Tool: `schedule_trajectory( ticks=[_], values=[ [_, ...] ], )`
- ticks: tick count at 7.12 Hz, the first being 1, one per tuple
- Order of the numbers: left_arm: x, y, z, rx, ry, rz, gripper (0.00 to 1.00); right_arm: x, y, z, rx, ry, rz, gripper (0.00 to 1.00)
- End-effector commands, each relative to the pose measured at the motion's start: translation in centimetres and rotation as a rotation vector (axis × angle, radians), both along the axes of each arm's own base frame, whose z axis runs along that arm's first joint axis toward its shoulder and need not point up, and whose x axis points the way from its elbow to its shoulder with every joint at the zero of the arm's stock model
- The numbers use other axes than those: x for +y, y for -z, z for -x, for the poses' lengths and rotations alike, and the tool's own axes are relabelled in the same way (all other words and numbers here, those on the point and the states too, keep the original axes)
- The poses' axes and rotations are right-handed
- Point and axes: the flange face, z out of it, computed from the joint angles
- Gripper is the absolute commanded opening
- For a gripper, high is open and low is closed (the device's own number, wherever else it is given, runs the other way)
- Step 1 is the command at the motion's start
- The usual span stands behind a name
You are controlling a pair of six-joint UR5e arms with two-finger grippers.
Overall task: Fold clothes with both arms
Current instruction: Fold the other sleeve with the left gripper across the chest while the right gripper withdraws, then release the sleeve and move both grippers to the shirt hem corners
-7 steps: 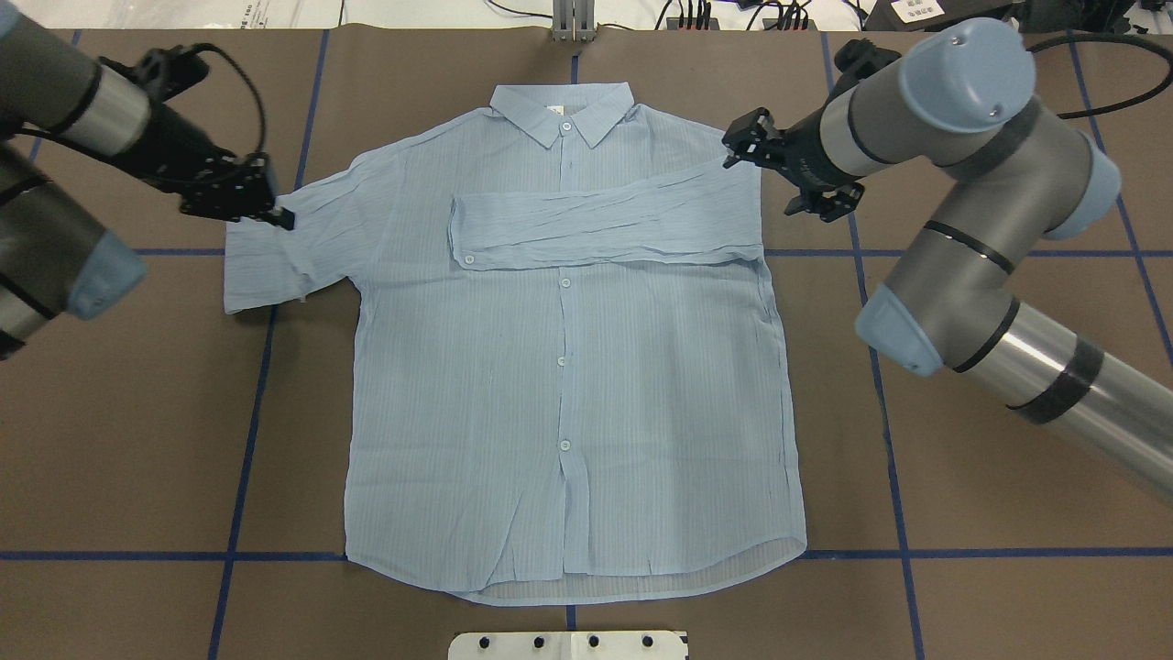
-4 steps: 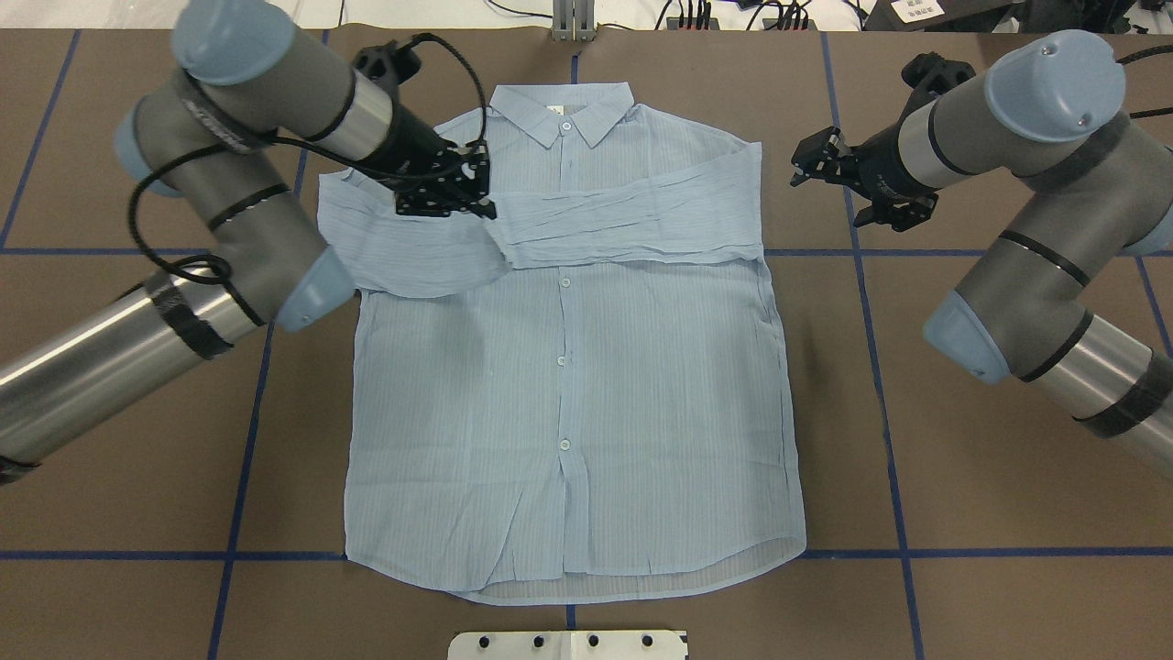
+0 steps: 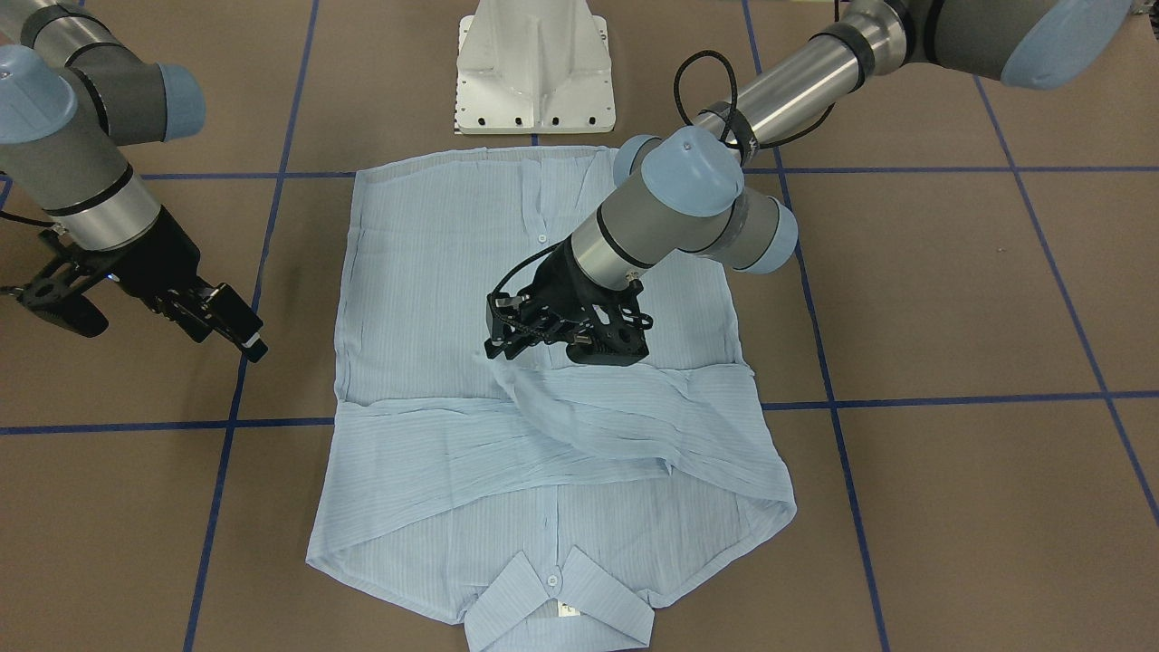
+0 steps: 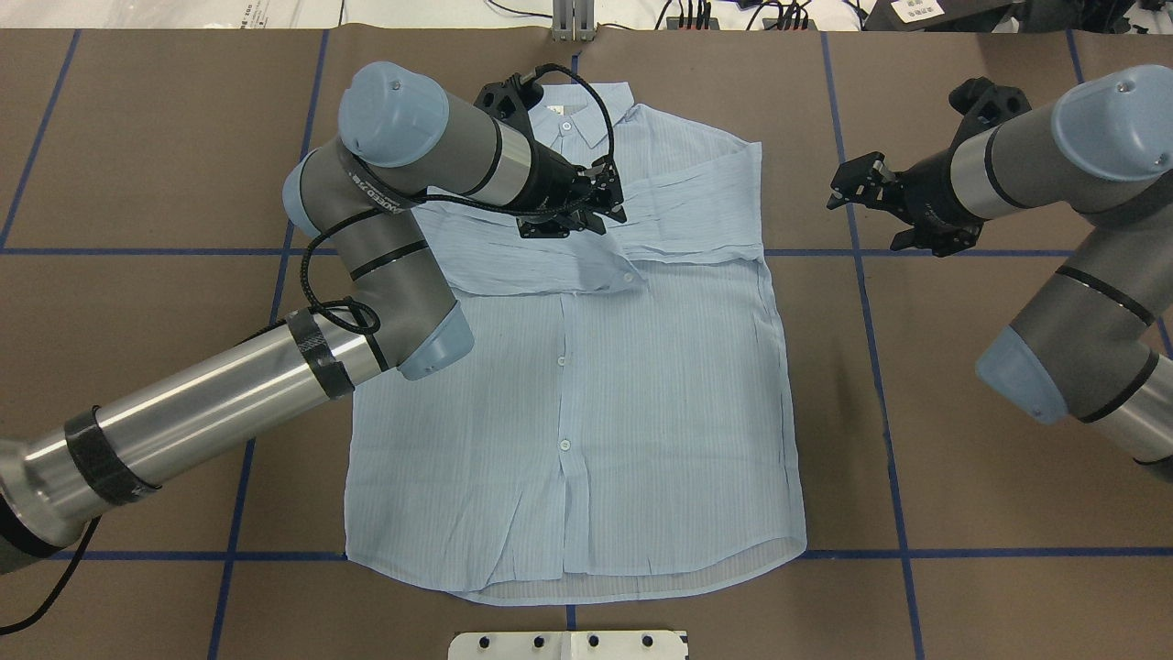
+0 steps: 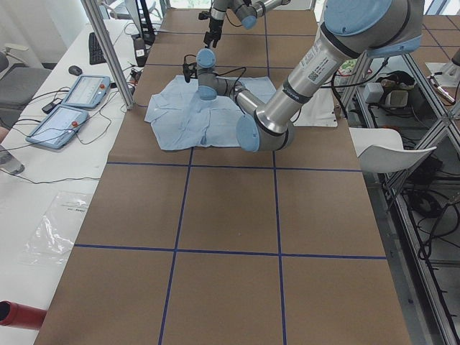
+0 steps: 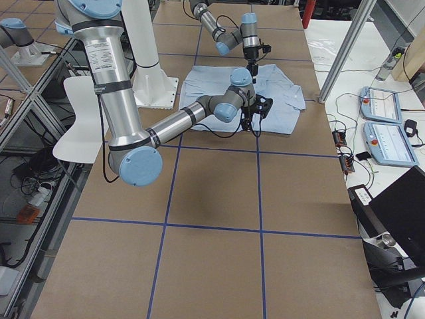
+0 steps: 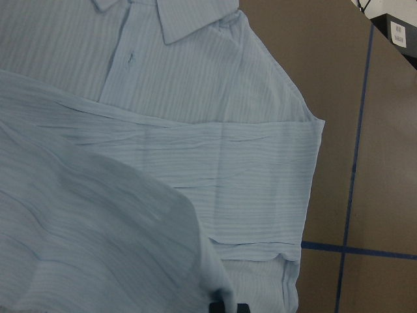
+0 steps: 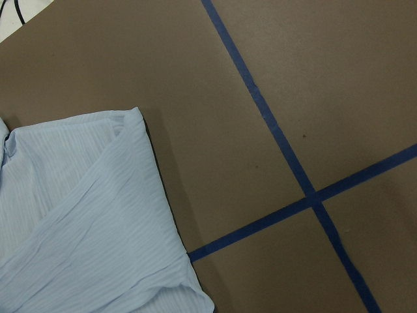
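One light blue striped shirt (image 4: 586, 394) lies flat, front up and buttoned, in the middle of the brown table (image 4: 962, 440), collar at the far side from the robot. Right sleeve (image 4: 706, 215) lies folded across the chest. Left gripper (image 4: 609, 209) is over the chest just below the collar, fingers pressed together on the left sleeve (image 4: 550, 261), which is lifted and draped over the right sleeve, its buttoned cuff (image 4: 628, 273) hanging free. Right gripper (image 4: 871, 213) is off the shirt's right shoulder, over bare table, fingers spread, holding nothing. Small white neck label (image 3: 569, 608) inside the collar, print too small to read. White lettering (image 4: 371, 188) on the left arm, not legible. Blue tape lines (image 4: 880, 385) grid the table.
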Motion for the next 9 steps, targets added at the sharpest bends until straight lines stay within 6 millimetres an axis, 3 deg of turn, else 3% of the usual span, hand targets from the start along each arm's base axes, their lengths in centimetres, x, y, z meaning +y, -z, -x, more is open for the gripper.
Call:
schedule_trajectory(
  ticks=[1, 2, 3, 4, 5, 6, 7, 8, 9],
  values=[
    [0.8, -2.6, 1.4, 0.048, 0.007, -0.043, 0.79, 0.5, 0.2, 0.3, -0.007, 0.005, 0.002, 1.00],
    [2.3, -4.5, 4.4, 0.063, 0.025, -0.050, 0.79, 1.7, 1.2, 1.8, -0.020, 0.035, -0.005, 1.00],
    [4.3, -7.9, 7.6, 0.049, 0.060, -0.043, 0.79, 2.8, 1.5, 3.6, -0.056, -0.015, 0.097, 1.00],
    [5.6, -10.7, 9.3, 0.027, 0.066, -0.039, 0.78, 6.0, 3.5, 5.6, -0.102, -0.039, 0.159, 1.00],
    [5.9, -13.3, 10.1, -0.005, 0.063, -0.035, 0.76, 11.2, 4.3, 8.4, -0.118, -0.022, 0.186, 1.00],
    [6.8, -12.8, 11.8, 0.012, 0.074, -0.056, 0.76, 18.4, 4.6, 13.9, -0.048, 0.009, 0.140, 0.99],
    [7.9, -14.3, 12.1, -0.013, 0.036, -0.098, 0.76, 24.3, 5.9, 16.6, 0.092, -0.013, 0.105, 0.98],
    [8.4, -16.0, 13.0, -0.038, 0.022, -0.121, 0.76, 27.9, 6.5, 17.1, 0.097, -0.016, 0.147, 0.98],
    [9.2, -17.5, 14.0, -0.051, 0.021, -0.112, 0.76, 31.1, 5.0, 18.7, 0.120, -0.056, 0.156, 0.98]
  ],
)
